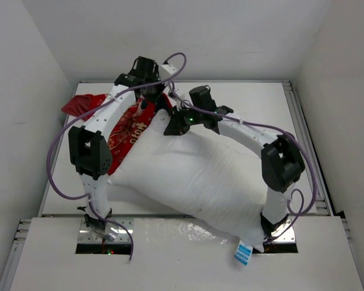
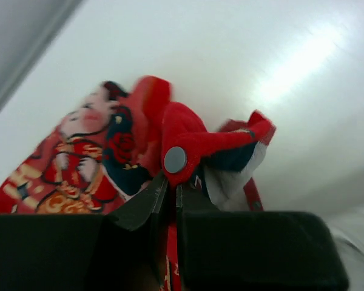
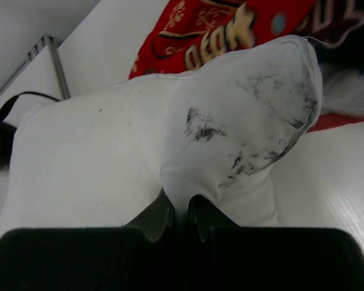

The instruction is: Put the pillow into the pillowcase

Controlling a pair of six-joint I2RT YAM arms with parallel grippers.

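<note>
**Two thin pinches, one slack mouth**

The right gripper [image 3: 181, 203] is pressed together on a small fold at the pillow [image 3: 109, 151] corner. The left gripper [image 2: 170, 185] pinches the pillowcase [image 2: 188, 136] hem. The pillow lies across the table [image 1: 255, 103], with its held corner against the case at far left. Either fold could slip out under pull. With only one hem held, the mouth may sag shut, and the corner would then shove the case away.

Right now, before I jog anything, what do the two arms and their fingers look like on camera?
Left arm and right arm match: white links with chunky black joint housings. A purple cable loops along each. The wrist ends are black; the fingers are matte black wedges tapering to narrow tips. A small green light glows near the right wrist.
</note>
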